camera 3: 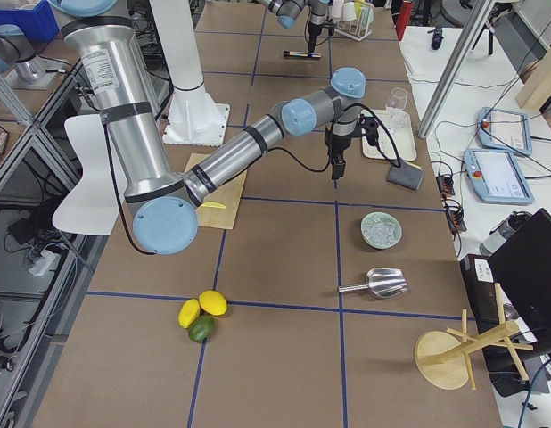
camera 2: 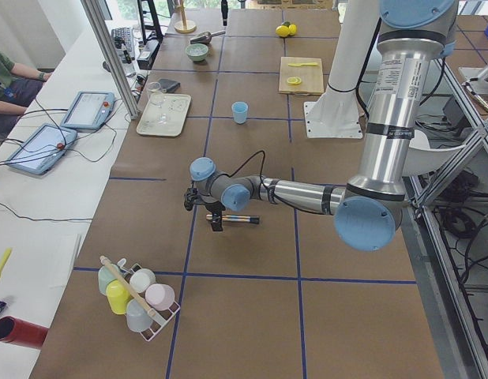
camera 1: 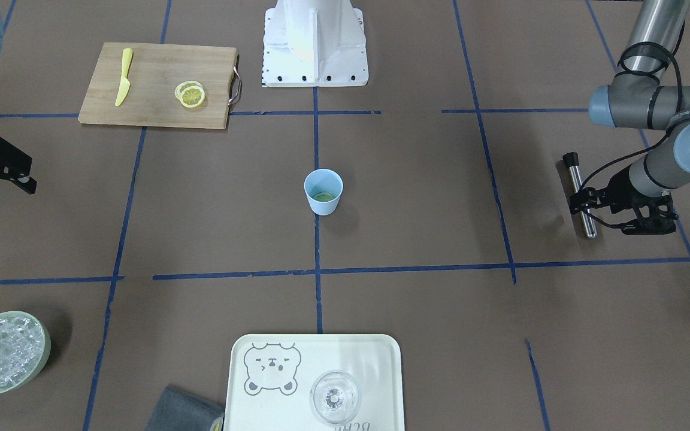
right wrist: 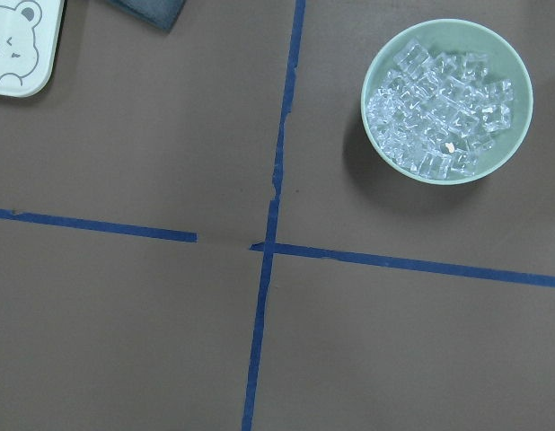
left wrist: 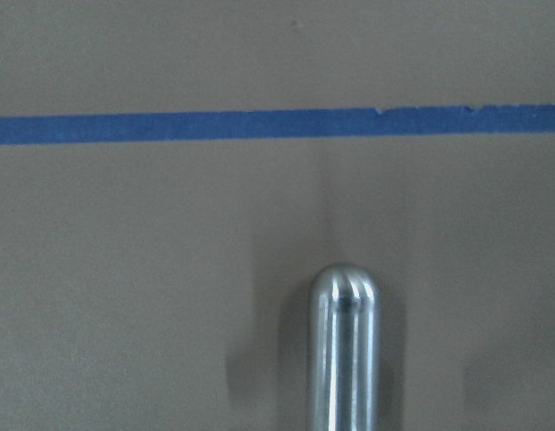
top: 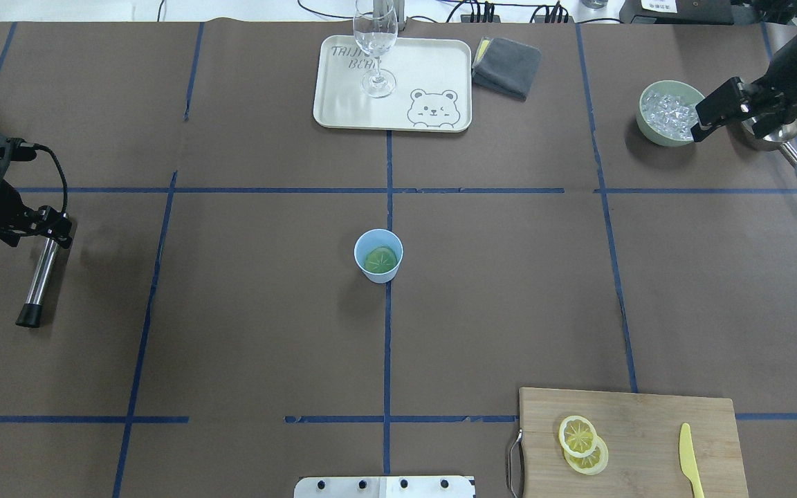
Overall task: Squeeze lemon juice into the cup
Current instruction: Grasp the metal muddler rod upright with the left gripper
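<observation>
The pale-blue cup stands at the table's centre, and it also shows in the overhead view. One lemon slice lies flat inside it. Two more lemon slices overlap on the wooden cutting board. My left gripper is down at the upper end of a metal rod that lies on the table. Its jaws stand on either side of the rod, and they do not clamp it. My right gripper hangs open and empty above the table beside the ice bowl.
A yellow plastic knife lies on the board. A white bear tray at the far edge holds a clear glass, with a grey cloth beside it. A metal scoop and whole citrus fruits lie at the right end.
</observation>
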### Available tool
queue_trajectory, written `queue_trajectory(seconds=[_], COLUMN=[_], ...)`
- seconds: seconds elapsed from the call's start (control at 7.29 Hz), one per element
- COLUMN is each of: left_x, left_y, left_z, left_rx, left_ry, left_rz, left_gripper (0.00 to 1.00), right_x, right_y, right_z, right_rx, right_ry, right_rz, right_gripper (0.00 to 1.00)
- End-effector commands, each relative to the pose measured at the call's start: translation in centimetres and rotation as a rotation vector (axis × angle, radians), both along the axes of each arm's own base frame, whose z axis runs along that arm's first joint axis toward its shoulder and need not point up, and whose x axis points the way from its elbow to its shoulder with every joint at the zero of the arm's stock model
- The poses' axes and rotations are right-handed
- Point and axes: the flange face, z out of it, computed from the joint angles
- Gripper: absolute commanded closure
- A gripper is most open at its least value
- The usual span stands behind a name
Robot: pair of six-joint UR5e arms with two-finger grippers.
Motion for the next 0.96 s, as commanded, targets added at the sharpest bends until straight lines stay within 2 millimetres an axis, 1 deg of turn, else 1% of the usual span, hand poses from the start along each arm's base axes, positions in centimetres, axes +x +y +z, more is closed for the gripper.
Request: queue_trajectory(seconds=[0.0, 0.14, 0.27, 0.41, 0.55, 0.69, 0.82], left_x=[0.1, 0.1, 0.2, 0.2, 0.2, 0.1, -0.9], left_y=[0.0, 0.0, -0.1, -0.1, -0.1, -0.1, 0.4], left_z=[-0.1, -0.1, -0.2, -0.4, -0.8, -2.0, -6.6], left_rx=[0.0, -0.016, -0.015, -0.012, -0.007, 0.014, 0.099], left_ry=[0.001, -0.001, 0.0, 0.002, 0.006, 0.017, 0.063], left_rz=[0.0, -0.016, -0.018, -0.018, -0.019, -0.02, -0.026], left_gripper=[0.25, 0.59, 0.85, 1.0, 1.0, 1.0, 1.0], right_x=[0.2, 0.2, 0.3, 0.5, 0.5, 0.5, 0.6], right_y=[0.0, 0.0, 0.0, -0.1, 0.0, 0.1, 0.2], right_z=[0.0, -0.1, -0.1, -0.1, -0.2, -0.4, -0.4], right_rx=[-0.001, -0.002, -0.003, -0.006, -0.005, -0.001, -0.004], right_ry=[-0.001, -0.003, -0.005, -0.013, -0.016, -0.019, -0.019], right_rz=[0.004, 0.003, 0.005, 0.005, 0.004, 0.003, 0.004], right_gripper=[0.0, 0.0, 0.0, 0.0, 0.0, 0.0, 0.0])
